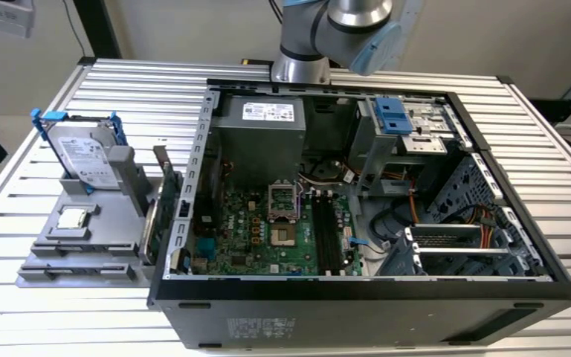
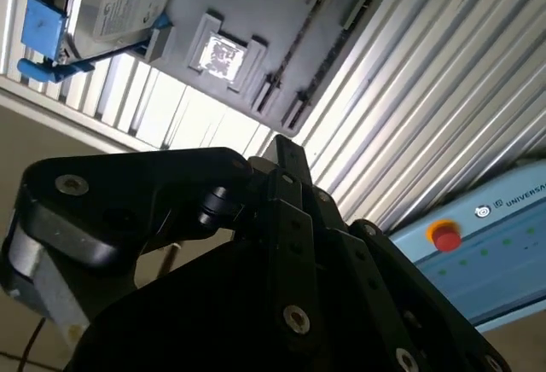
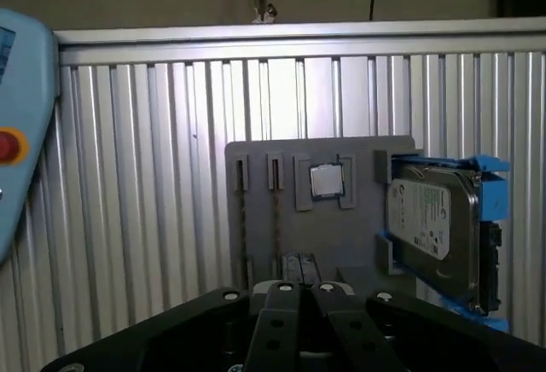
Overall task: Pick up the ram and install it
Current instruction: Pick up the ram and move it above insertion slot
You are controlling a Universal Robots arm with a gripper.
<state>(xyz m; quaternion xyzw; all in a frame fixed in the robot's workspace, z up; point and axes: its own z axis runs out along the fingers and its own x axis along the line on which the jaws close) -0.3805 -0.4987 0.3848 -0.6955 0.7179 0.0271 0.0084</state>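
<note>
Two ram sticks stand on edge in the slots of a grey holder on the exterior view's left, beside the open computer case; a larger upright card is nearest the case wall. In the first wrist view the ram shows as a thin edge-on strip in the holder. My gripper hangs well away from the holder, black fingers drawn together with nothing between them. The second wrist view has the gripper in front of the holder. The arm rises behind the case.
A hard drive in a blue bracket and a processor chip sit in the holder. The motherboard with long black slots lies inside the case. A blue pendant with a red button rests on the ribbed table.
</note>
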